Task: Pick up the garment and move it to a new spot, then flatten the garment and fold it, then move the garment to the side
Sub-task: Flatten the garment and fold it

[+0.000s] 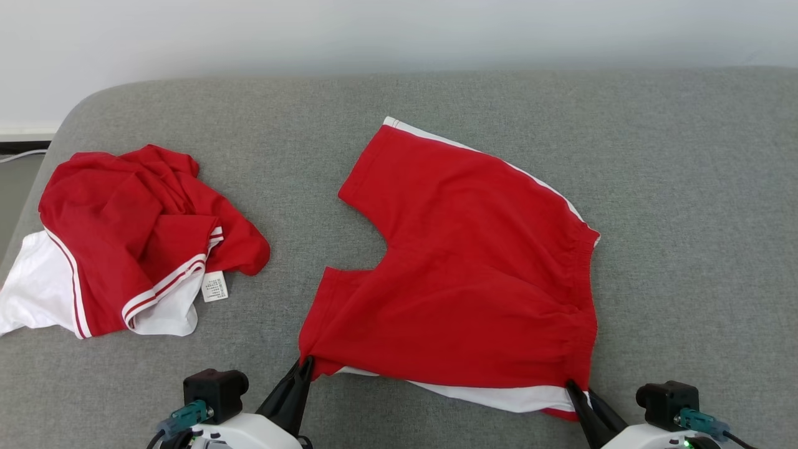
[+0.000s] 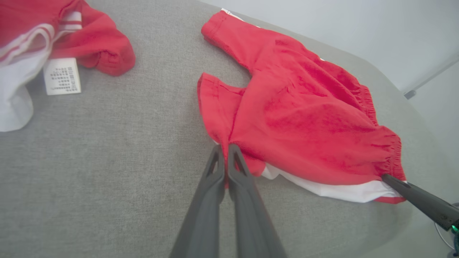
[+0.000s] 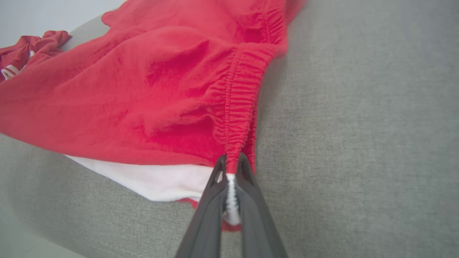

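Observation:
The garment (image 1: 474, 268) is a pair of red shorts with white side stripes, spread on the grey cushion with its elastic waistband to the right. My left gripper (image 1: 304, 363) is shut on the near leg hem, and the left wrist view shows its tips (image 2: 226, 147) pinching the red cloth (image 2: 297, 118). My right gripper (image 1: 570, 386) is shut on the near waistband corner; the right wrist view shows red and white fabric (image 3: 200, 96) clamped between its fingers (image 3: 231, 161). A white layer shows under the near edge.
A second red and white garment (image 1: 124, 243) lies crumpled at the left of the cushion (image 1: 686, 187), its care label (image 1: 214, 287) showing. The cushion's rounded left edge is close behind it. A pale wall rises behind.

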Motion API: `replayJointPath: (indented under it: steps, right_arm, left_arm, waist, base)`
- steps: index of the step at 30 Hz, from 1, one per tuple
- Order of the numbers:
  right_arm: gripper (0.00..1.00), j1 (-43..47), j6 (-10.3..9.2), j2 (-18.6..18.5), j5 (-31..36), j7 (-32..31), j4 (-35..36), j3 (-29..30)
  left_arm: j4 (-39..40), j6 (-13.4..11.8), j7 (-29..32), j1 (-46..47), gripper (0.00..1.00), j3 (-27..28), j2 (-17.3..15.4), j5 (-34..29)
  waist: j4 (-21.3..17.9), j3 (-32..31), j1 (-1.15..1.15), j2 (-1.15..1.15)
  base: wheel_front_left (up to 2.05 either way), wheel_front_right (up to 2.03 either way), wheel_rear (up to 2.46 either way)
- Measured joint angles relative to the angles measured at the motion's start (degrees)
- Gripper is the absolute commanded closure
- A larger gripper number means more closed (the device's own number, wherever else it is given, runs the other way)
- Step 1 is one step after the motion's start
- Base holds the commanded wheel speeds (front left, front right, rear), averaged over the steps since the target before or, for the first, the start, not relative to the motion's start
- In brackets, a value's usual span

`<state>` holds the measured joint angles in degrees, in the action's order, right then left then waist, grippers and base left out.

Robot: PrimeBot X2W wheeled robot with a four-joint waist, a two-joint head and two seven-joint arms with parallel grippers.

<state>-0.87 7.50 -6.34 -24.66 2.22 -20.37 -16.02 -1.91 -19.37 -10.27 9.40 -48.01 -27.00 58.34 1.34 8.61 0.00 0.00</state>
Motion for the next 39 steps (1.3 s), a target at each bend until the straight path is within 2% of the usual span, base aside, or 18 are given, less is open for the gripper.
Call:
replayJointPath:
  steps: [1, 2, 3, 4, 5, 12, 16, 24, 33, 39]
  right_arm:
    - [0.95, 0.08, 0.0, 0.18, 0.1, -0.31, 0.23, 0.21]
    - [0.65, 0.1, 0.0, 0.26, 0.15, -0.66, 0.49, 0.26]
    - [0.29, 0.1, 0.0, 0.4, 0.4, -0.7, 0.79, 0.36]
    - [0.29, 0.1, 0.0, 0.49, 0.62, -0.69, 1.04, 0.48]
    - [0.0, 0.11, 0.0, 0.62, 0.63, -0.69, 1.18, 0.59]
    - [0.0, 0.37, 0.0, 1.03, 1.05, -0.63, 1.78, 0.67]
    - [0.0, 2.25, 0.0, 1.19, 2.83, 0.67, 3.67, 1.29]
    - [0.0, 5.8, 0.0, 2.45, 8.62, 6.52, 10.0, 6.22]
    - [0.0, 5.93, 0.0, 2.97, 14.23, 10.85, 14.36, 9.01]
    - [0.0, 7.98, 0.0, 3.21, 15.26, 11.41, 14.89, 10.93]
  left_arm:
    - [-0.1, 0.16, 0.0, 0.02, 0.77, 0.0, 0.02, 0.0]
    - [-0.21, 0.18, 0.0, 0.08, 0.45, 0.0, 0.05, 0.0]
    - [-0.43, 0.18, -0.01, 0.2, 0.05, -0.01, 0.1, -0.01]
    - [-0.54, 0.18, -0.03, 0.27, 0.05, 0.01, 0.12, -0.01]
    - [-0.62, 0.24, -0.08, 0.27, 0.0, 0.03, 0.16, -0.01]
    - [-0.9, 0.34, -0.19, 0.27, 0.0, 0.04, 0.19, -0.07]
    - [-0.3, 0.07, -0.59, 0.3, 0.0, 0.14, -0.84, -1.26]
    - [3.71, -4.46, -1.91, 0.25, 0.0, 3.34, -4.88, -3.25]
    - [7.16, -8.94, -3.38, -1.1, 0.0, 7.55, -8.62, -6.04]
    - [8.61, -10.5, -3.64, -3.89, 0.0, 8.61, -9.88, -6.93]
  waist:
    - [0.0, 0.16, 0.0, 0.0]
    - [0.0, 0.34, 0.0, 0.0]
    - [-0.02, 0.52, 0.0, 0.0]
    - [-0.03, 0.69, 0.0, 0.0]
    - [-0.02, 0.84, 0.0, 0.0]
    - [0.05, 0.78, 0.0, 0.0]
    - [0.2, 0.31, 0.0, 0.0]
    - [-0.03, -1.62, 0.0, 0.0]
    - [0.73, -3.68, 0.0, 0.0]
    - [1.86, -4.56, 0.0, 0.0]
  base:
    - [0.0, 0.0, 0.0]
    - [0.0, 0.0, 0.0]
    - [0.0, 0.0, 0.0]
    - [0.0, 0.0, 0.0]
    - [0.0, 0.0, 0.0]
    - [0.0, 0.0, 0.0]
    - [0.0, 0.0, 0.0]
    - [0.0, 0.0, 0.0]
    - [0.0, 0.0, 0.0]
    - [0.0, 0.0, 0.0]
